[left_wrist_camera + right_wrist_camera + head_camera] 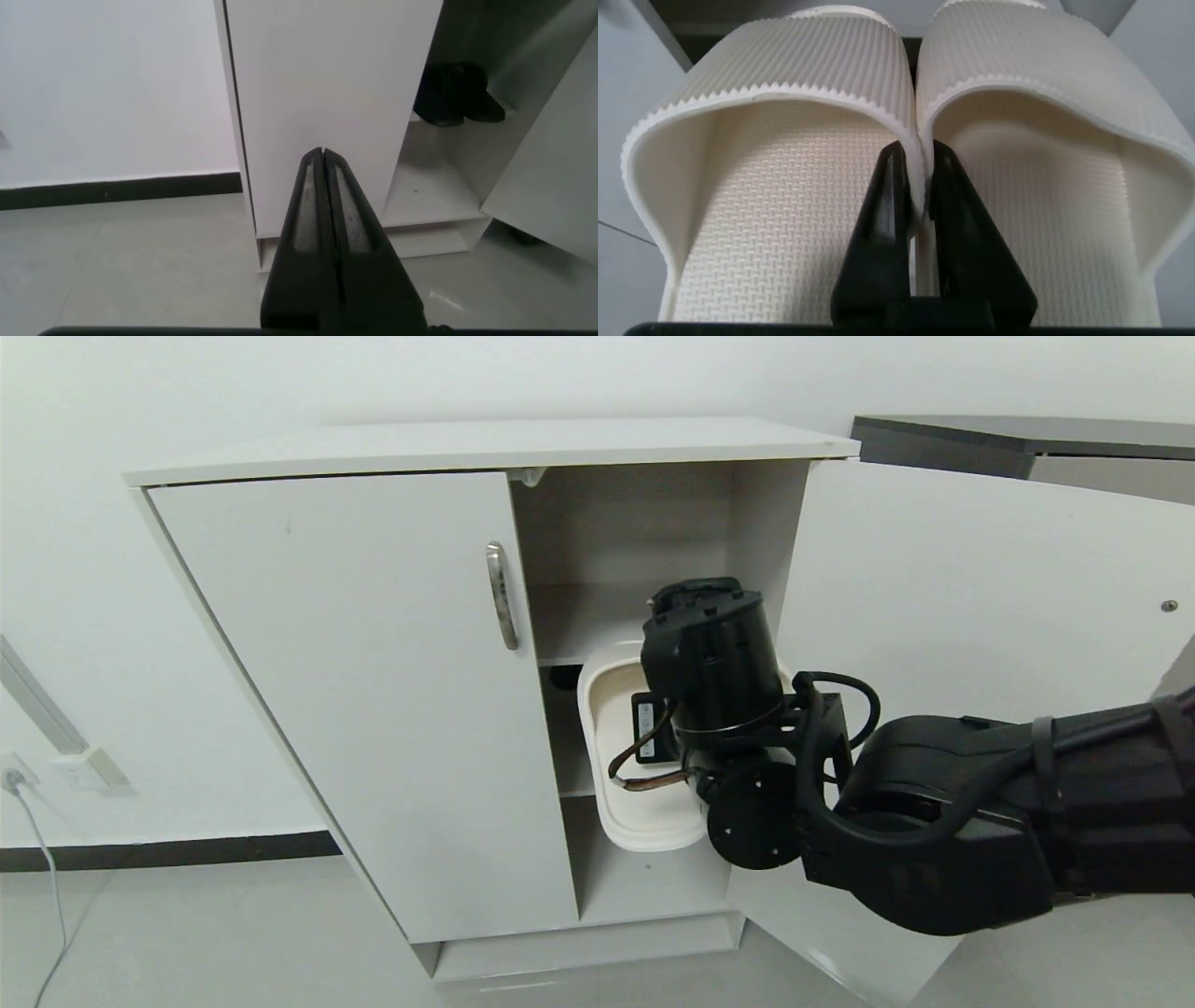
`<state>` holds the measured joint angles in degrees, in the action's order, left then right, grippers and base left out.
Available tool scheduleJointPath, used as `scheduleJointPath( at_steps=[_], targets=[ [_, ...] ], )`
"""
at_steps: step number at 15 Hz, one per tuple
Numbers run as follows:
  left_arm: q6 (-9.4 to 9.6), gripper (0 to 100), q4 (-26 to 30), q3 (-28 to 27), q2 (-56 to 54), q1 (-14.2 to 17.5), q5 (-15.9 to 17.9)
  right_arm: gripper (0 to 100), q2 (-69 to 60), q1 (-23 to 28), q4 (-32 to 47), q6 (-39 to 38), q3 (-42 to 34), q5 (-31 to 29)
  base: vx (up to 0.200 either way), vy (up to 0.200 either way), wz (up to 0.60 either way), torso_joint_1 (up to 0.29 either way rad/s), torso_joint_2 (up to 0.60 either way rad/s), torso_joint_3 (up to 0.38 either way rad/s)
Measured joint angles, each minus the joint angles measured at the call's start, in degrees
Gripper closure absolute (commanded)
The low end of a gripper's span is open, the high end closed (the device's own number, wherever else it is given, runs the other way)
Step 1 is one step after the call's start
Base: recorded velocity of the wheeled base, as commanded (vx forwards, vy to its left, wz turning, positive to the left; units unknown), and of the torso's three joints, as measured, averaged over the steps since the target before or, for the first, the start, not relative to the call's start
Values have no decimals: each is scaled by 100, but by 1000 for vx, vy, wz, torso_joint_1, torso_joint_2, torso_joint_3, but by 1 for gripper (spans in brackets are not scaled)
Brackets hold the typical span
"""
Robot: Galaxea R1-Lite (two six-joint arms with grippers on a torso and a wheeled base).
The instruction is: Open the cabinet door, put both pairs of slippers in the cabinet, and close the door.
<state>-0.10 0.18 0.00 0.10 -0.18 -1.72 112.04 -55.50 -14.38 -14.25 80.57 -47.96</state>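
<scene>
The white cabinet (373,691) has its left door shut and its right door (980,616) swung wide open. My right arm is in the opening at mid height and carries a pair of cream slippers (644,821), toes toward the inside. In the right wrist view, my right gripper (920,159) is shut on the touching inner edges of the cream slippers (785,205). A pair of dark slippers (458,93) lies on a shelf inside the cabinet. My left gripper (322,154) is shut with nothing in it, low before the shut left door.
A metal handle (501,595) runs down the left door's inner edge. A wall socket with a cable (14,779) is at the far left. A grey unit (1027,443) stands behind the open door. Bare tiled floor (121,261) lies before the cabinet.
</scene>
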Motion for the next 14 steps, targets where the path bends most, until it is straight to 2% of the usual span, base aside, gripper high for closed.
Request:
scheduleJointPath(
  at_steps=[2, 14],
  targets=[
    [-1, 100, 0, 0, 0, 0, 0, 100, 41, 51, 93, 2, 123, 45, 0, 0, 0, 0, 0, 0],
    [2, 100, -2, -5, 0, 0, 9, 100, 77, 63, 112, -9, 160, 121, 200, 0, 0, 2, 2, 2]
  ],
)
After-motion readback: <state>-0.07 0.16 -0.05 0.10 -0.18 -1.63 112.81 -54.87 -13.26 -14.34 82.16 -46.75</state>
